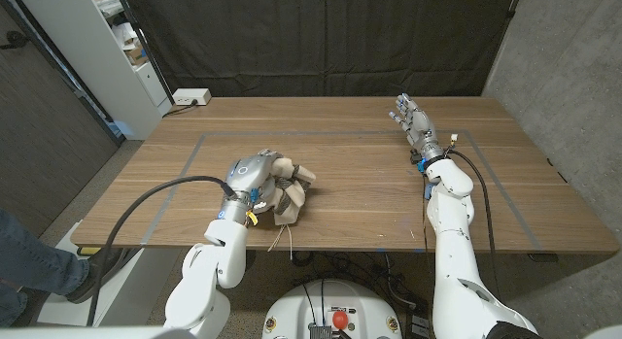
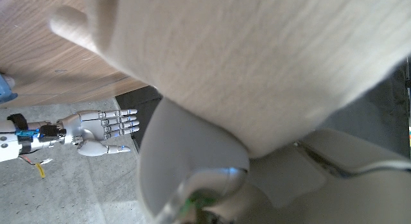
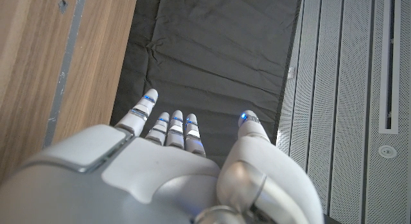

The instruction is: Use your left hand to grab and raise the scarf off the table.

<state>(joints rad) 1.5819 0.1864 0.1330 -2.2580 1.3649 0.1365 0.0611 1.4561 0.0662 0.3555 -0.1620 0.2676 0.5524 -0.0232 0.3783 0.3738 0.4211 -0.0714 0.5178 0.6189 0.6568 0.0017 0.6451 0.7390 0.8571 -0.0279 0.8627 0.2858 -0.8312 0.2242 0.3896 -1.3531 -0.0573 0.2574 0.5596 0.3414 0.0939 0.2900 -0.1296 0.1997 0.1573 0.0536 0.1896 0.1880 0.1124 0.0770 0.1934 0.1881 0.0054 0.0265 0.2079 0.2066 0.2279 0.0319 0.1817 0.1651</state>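
One hand does the work: your left hand clutches the bunched scarf under its fingers, low over the bench; right hand waits spread, well apart.

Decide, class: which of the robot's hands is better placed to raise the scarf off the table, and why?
The left. The left hand is already on the beige scarf, its fingers buried in the bunched cloth near the table's front edge. The right hand is open, far across the table, holding nothing.
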